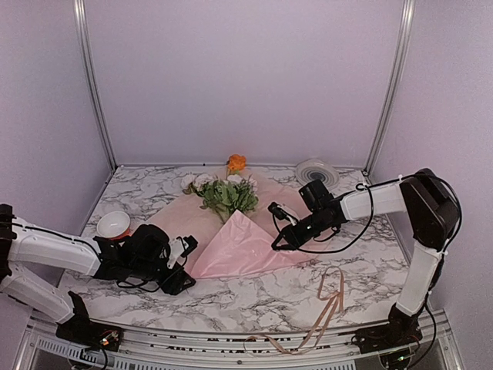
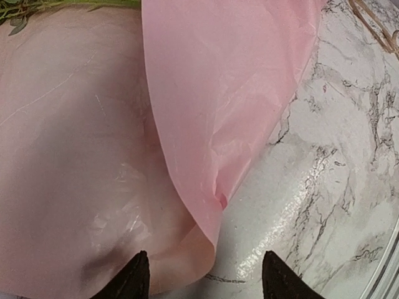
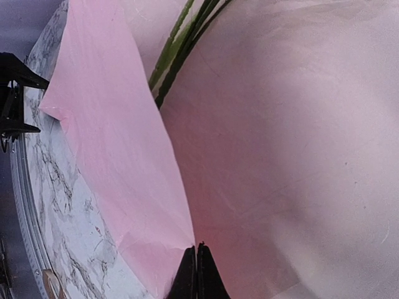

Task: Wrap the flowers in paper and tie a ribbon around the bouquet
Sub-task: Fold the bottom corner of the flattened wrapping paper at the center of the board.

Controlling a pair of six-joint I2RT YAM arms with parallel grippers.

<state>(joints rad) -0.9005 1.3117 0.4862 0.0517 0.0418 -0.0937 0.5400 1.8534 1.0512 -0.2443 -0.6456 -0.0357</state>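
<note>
The pale pink paper (image 1: 243,247) lies mid-table with one flap folded over the stems. The flowers (image 1: 225,194) rest on it, heads toward the back and an orange bloom farthest. My left gripper (image 1: 187,264) sits at the fold's near-left end. Its jaws (image 2: 202,280) are open, with the curled paper (image 2: 218,93) edge between them, touching neither finger. My right gripper (image 1: 275,245) is at the flap's right corner. In the right wrist view it (image 3: 197,268) is shut on the paper (image 3: 112,156) edge, green stems (image 3: 181,43) beyond. The tan ribbon (image 1: 330,304) lies loose at the near right.
A round white-grey disc (image 1: 316,171) stands at the back right. A white bowl (image 1: 114,225) sits at the left, just behind my left arm. The table's metal front rail (image 1: 231,339) runs under the ribbon's near end. Bare marble (image 2: 324,187) lies right of the fold.
</note>
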